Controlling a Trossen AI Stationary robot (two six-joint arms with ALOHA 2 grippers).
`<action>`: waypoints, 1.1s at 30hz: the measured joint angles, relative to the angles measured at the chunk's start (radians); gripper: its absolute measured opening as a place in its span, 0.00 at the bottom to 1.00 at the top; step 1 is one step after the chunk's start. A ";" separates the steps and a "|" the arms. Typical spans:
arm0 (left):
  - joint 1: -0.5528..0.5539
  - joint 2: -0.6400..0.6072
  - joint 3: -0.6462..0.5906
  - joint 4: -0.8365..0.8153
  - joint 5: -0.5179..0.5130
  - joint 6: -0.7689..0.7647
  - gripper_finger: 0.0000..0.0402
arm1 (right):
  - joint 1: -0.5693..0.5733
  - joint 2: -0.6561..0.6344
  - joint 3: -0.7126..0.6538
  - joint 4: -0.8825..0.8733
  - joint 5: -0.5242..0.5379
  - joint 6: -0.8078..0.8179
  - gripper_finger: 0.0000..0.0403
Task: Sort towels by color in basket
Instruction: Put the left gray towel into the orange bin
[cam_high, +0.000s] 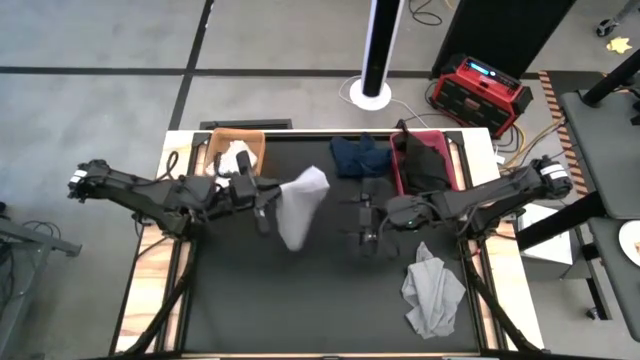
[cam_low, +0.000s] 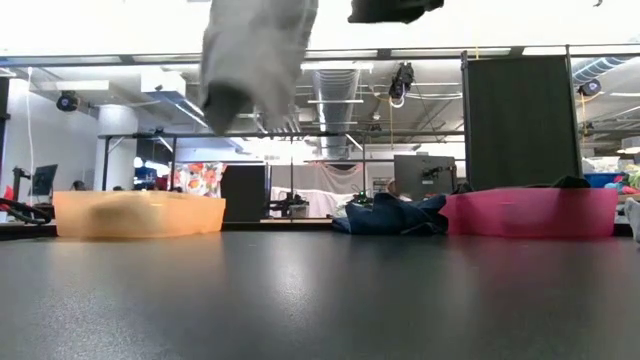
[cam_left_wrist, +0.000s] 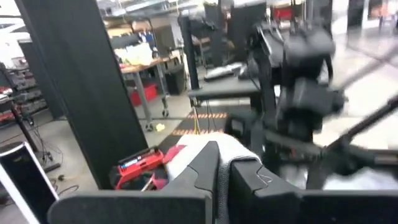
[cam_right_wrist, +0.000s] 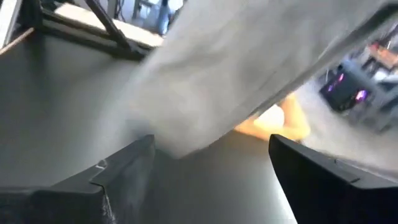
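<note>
The left gripper (cam_high: 262, 205) has its jaws clamped on the light grey towel (cam_high: 300, 205), hanging clear above the worktop (cam_high: 300, 300) between the two grippers, probably for a handover, while the right gripper (cam_high: 362, 222) waits with jaws spread.

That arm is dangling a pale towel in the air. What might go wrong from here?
The left gripper pinches the light grey towel by one edge only, so it might slip and drop onto the table. Its hanging end swings close to the open right gripper and could snag there.
</note>
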 joint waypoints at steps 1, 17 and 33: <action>0.000 0.002 0.000 -0.026 0.010 -0.002 0.00 | 0.000 -0.012 0.000 0.004 -0.001 -0.018 0.76; 0.000 0.172 -0.075 0.094 0.144 -0.045 0.00 | -0.005 -0.040 0.002 0.091 -0.140 -0.046 0.85; -0.005 0.268 -0.070 0.264 0.218 -0.019 0.00 | -0.014 0.033 0.002 0.099 -0.140 0.044 0.54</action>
